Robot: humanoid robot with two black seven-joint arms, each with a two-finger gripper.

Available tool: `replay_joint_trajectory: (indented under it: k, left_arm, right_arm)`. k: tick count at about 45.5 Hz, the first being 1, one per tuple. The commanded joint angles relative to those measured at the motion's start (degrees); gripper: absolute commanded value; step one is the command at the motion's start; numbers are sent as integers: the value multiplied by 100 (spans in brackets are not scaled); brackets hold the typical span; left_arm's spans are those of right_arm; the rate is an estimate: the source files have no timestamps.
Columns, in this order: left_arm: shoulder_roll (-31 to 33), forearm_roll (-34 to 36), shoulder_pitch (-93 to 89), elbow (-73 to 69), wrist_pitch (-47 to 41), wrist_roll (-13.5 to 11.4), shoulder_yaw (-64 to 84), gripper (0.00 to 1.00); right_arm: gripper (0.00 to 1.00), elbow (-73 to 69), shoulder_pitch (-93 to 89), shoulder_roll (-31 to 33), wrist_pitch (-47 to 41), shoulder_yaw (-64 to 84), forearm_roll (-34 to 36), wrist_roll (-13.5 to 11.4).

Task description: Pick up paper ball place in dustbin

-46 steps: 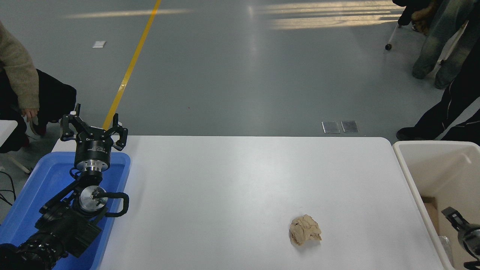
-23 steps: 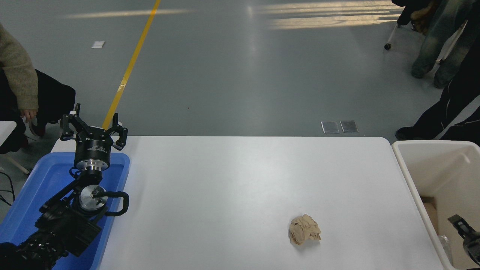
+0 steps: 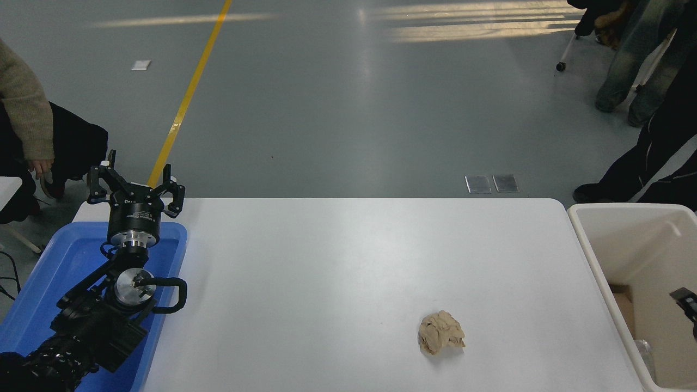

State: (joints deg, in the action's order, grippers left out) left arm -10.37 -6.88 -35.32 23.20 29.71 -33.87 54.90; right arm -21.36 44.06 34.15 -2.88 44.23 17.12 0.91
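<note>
At the far left a person (image 3: 24,109) in a beige sleeve sits beside the tabletop (image 3: 348,261). Next comes the blue tray (image 3: 38,288), and over it the left arm is parked; its end effector (image 3: 136,188) points away from the camera with the fingers spread and nothing between them.

More to the right, on the bare white surface toward the near edge, lies the ball (image 3: 440,339). It is a lumpy tan wad, a little wider than deep, with no clear long axis, and nothing touches it.

Further right stands the bin (image 3: 585,239), cream-white, just beside the right end of the tabletop. At the picture's right edge, over the inside of the bin, only a small black tip of the right end effector (image 3: 687,300) shows; whether it is spread or pressed together I cannot tell.

The ball lies to the left of this tip and slightly nearer to the camera, with the bin's rim between them. The right arm is clearly the nearer one, so the pick probably falls to it.
</note>
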Motion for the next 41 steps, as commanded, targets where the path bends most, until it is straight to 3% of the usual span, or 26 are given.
replay_joint_trajectory:
  k: [1, 11, 23, 30, 41]
  left_arm:
    - [-1, 3, -2, 0, 9, 3, -6, 99]
    - [-1, 3, -2, 0, 18, 3, 3, 99]
    - [-9, -6, 7, 0, 9, 3, 3, 99]
    - [-1, -15, 16, 0, 0, -6, 12, 99]
    - [-1, -15, 25, 0, -9, -6, 21, 99]
  right_arm:
    - [100, -2626, 2421, 804, 42, 1095, -718, 50]
    - [100, -5209, 5558, 427, -55, 2959, -1140, 67]
    - [100, -7285, 7941, -1075, -195, 3610, -1272, 58]
    - [100, -7857, 9207, -1542, -1213, 3531, -1220, 58]
    - [100, -7864, 10377, -1613, -2918, 3417, -1220, 58]
